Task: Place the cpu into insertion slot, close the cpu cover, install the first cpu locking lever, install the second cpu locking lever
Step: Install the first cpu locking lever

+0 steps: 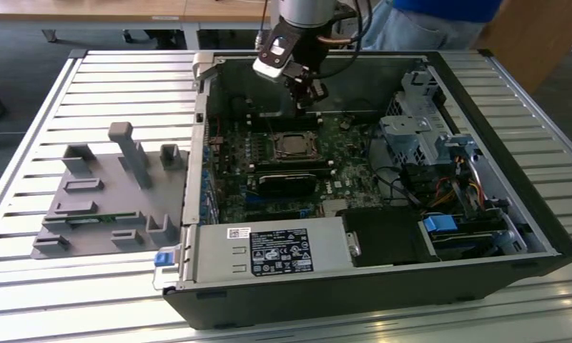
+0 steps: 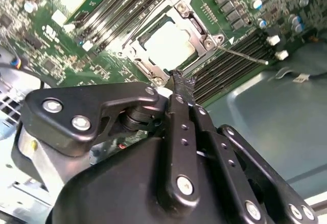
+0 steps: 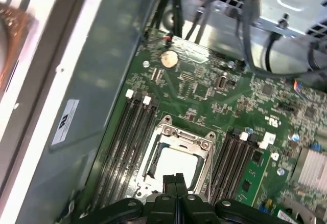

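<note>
While 1 gripper (image 1: 311, 98) hangs inside the open computer case (image 1: 515, 214) on the slatted table (image 1: 38, 300), its 2 fingers (image 3: 170, 180) are pressed together with nothing between them; the arm (image 1: 310, 14) comes down from over the case's far edge, its wrist upright and the fingers pointing down at the green circuit board (image 3: 240, 106). Near the board's middle lies 1 insertion slot (image 1: 291, 146); 1 cpu (image 3: 176, 163) sits in it, and 1 cpu cover (image 3: 184, 141) lies down over the chip, whose pale face shows through the window. In both wrist views the fingertips stand at the cover's edge; whether they touch it I cannot tell. From 1 corner of the slot 1 thin lever (image 2: 245, 55) juts across the memory slots (image 3: 122, 147); 2 banks of these flank the slot, 1 on each side. By the table's edge on the exterior view's left rests 1 grey fixture block (image 1: 105, 200).
</note>
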